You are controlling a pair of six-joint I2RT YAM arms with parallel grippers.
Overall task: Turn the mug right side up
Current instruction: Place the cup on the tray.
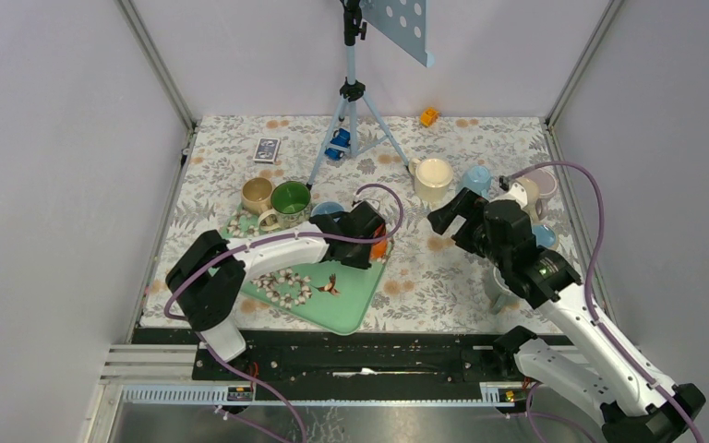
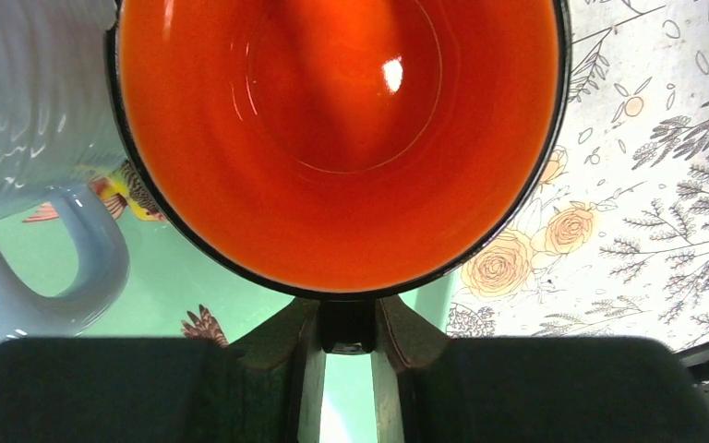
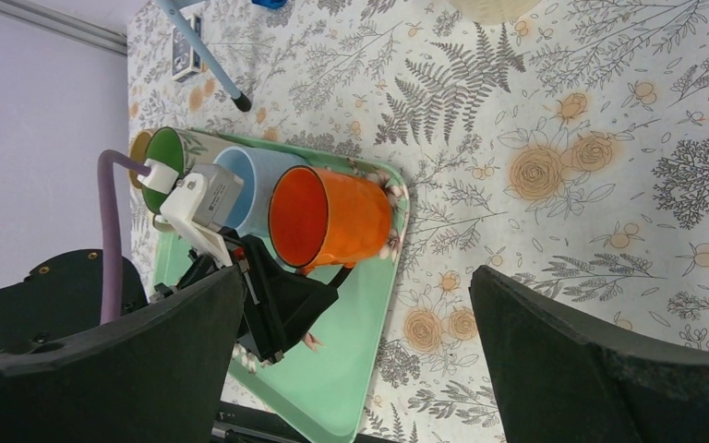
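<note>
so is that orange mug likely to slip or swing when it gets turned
Probably slippery: the orange mug shows a glossy glaze with glare. Likely rigid but chippable, looking ceramic. The left fingers pinch only one edge, so it may swing.

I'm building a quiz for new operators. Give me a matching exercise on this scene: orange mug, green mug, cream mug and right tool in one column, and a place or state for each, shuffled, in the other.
Column one
1. orange mug
2. green mug
3. cream mug
4. right tool

Column two
A. beside the tan mug
B. open, holding nothing
C. mouth up, gripped by the left tool
D. on the cloth near the tripod

Pairs: 1-C, 2-A, 3-D, 4-B
</note>
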